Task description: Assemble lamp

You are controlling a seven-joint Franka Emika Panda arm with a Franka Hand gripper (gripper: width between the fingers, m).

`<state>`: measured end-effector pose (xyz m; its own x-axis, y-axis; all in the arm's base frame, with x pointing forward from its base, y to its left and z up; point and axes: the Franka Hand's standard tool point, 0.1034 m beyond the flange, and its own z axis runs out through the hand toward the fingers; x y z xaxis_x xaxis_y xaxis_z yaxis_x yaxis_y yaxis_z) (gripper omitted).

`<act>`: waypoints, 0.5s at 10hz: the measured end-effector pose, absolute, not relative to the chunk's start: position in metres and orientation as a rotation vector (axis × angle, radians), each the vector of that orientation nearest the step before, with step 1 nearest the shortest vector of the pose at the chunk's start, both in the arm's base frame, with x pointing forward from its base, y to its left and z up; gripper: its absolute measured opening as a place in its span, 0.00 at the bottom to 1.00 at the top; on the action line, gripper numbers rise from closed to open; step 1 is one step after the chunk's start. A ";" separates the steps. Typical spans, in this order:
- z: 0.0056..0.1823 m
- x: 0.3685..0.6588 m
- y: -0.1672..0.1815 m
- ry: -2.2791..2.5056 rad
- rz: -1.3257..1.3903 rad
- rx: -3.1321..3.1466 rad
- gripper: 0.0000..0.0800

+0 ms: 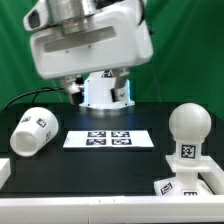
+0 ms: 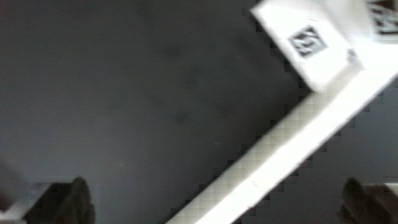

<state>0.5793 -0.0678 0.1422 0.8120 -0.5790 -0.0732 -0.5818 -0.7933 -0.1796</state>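
The white bulb [image 1: 188, 128] stands upright with its tagged neck on the flat square base [image 1: 188, 186] at the exterior view's front right. The tapered shade [image 1: 33, 131] lies on its side at the left. My gripper [image 1: 100, 88] hangs high above the front half of the table and far from all three pieces. In the wrist view my gripper [image 2: 217, 202] is open and empty, with one dark fingertip [image 2: 59, 202] at each lower corner. A flat white tagged piece [image 2: 313, 42], probably the base, shows far off beside a white rail.
The marker board [image 1: 107, 139] lies flat in the middle of the black table. A white rail [image 2: 285, 140] runs diagonally across the wrist view. A white block [image 1: 4, 170] sits at the front left edge. A black cable curves at the far left.
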 end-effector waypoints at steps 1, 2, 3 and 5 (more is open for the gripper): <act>0.131 0.570 -0.085 0.783 -0.020 -2.861 0.87; 0.119 0.562 -0.098 0.678 -0.095 -2.914 0.87; 0.117 0.559 -0.096 0.630 -0.072 -2.927 0.87; 0.117 0.559 -0.097 0.609 -0.076 -2.933 0.87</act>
<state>0.5592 -0.0971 0.1174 0.9164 -0.3997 0.0201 -0.3923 -0.9072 -0.1518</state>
